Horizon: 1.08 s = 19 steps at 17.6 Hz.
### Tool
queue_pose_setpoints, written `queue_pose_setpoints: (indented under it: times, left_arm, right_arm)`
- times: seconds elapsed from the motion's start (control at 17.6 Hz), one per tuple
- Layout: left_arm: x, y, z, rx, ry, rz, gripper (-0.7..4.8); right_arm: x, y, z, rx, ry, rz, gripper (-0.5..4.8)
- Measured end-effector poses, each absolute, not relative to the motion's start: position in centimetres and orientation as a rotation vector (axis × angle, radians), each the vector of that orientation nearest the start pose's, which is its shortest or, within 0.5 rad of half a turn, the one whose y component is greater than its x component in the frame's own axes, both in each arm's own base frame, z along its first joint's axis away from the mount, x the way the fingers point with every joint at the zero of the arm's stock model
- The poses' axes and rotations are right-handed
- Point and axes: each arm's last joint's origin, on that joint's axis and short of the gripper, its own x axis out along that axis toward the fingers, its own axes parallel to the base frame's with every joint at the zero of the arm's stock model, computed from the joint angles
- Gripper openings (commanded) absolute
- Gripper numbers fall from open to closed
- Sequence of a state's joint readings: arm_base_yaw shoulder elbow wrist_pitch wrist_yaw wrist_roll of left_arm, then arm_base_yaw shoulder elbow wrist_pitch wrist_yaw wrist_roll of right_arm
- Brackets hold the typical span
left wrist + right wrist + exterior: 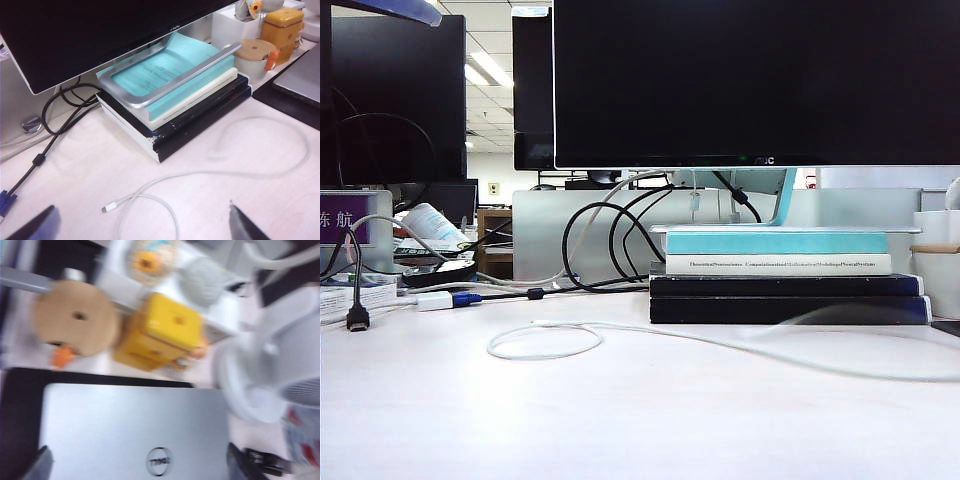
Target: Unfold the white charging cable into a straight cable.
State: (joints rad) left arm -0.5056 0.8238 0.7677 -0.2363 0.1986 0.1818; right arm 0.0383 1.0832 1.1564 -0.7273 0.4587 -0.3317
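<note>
Cable: the white charging cable [545,342] [210,172] lies loose on the pale surface [620,420] in front of the book stack [780,275] [175,107], one loop near its plug end, the rest curving away.
Left hand [140,227]: spread, above the cable's plug end, holding nothing.
Right hand [137,465]: spread, over a closed silver laptop [130,425], empty, well apart from the cable.

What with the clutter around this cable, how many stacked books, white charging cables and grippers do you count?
stacked books: 4
white charging cable: 1
grippers: 2, both open; left gripper above the cable, right gripper over the laptop
Total: 7
</note>
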Motion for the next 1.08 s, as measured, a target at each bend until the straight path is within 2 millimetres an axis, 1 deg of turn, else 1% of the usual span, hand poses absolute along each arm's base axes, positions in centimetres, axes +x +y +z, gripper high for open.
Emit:
queue_pose_setpoints:
  times: [0.06,0.11,0.17,0.23,0.28,0.4,0.46,0.51,0.57,0.63,0.68,0.85,0.97,1.08]
  left_arm:
    - [15.5,-9.3,31.6,0.220,0.230,-0.725,4.79]
    - [15.5,-9.2,31.6,0.222,0.231,-0.716,4.79]
    - [15.6,-9.1,31.6,0.229,0.233,-0.672,4.79]
    - [15.7,-9.1,31.5,0.232,0.235,-0.653,4.79]
    - [15.7,-9.1,31.5,0.234,0.235,-0.643,4.79]
    - [15.6,-9.0,31.4,0.237,0.247,-0.643,4.79]
    - [15.6,-9.0,31.4,0.238,0.257,-0.644,4.56]
    - [15.6,-9.0,31.3,0.240,0.265,-0.644,4.18]
    - [15.6,-9.0,31.2,0.237,0.275,-0.640,3.77]
    - [15.5,-9.0,31.1,0.228,0.293,-0.636,3.42]
    - [15.4,-8.9,30.7,0.211,0.338,-0.633,3.38]
    - [15.0,-8.6,29.7,0.158,0.486,-0.615,3.38]
    - [14.8,-8.5,29.2,0.146,0.548,-0.575,3.39]
    - [14.6,-8.1,29.1,0.150,0.567,-0.500,3.39]
  right_arm:
    - [21.1,-0.5,35.9,-0.478,0.693,-0.298,4.79]
    - [21.1,-0.3,36.0,-0.458,0.663,-0.244,4.79]
    - [21.3,0.2,36.0,-0.383,0.630,-0.061,4.79]
    - [21.4,0.7,35.9,-0.296,0.615,0.079,4.79]
    - [21.4,1.1,35.8,-0.226,0.605,0.174,4.79]
    - [21.6,2.2,35.6,-0.164,0.604,0.318,4.79]
    - [21.9,2.8,35.4,-0.150,0.611,0.387,4.53]
    - [22.1,3.4,35.1,-0.147,0.620,0.435,3.89]
    - [22.2,4.1,34.9,-0.153,0.635,0.463,3.25]
    - [22.1,4.8,34.5,-0.173,0.671,0.468,3.04]
    - [21.5,5.4,33.9,-0.202,0.747,0.464,3.04]
    - [20.3,5.0,32.9,-0.207,0.925,0.404,3.04]
    - [19.6,4.9,32.5,-0.189,1.006,0.401,3.04]
    - [18.8,4.7,32.8,-0.184,1.001,0.397,3.04]
